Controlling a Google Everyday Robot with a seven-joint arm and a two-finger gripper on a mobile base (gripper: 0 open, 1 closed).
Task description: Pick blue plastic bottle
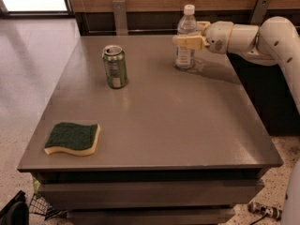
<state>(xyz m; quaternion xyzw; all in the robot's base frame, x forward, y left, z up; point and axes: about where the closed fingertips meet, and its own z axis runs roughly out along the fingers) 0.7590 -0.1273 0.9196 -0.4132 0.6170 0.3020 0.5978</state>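
Observation:
The blue plastic bottle, slim and clear with a white cap and white label, stands upright at the far right of the grey table. My gripper reaches in from the right on a white arm. It is half shut and closing, with the jaws on either side of the bottle at mid height. The near yellow finger crosses in front of the bottle and the far one is mostly hidden behind it. The bottle's base rests on the table.
A green metal can stands at the far left-centre of the table. A green and yellow sponge lies near the front left corner. A dark wall with wood panelling runs behind the table. Floor lies to the left.

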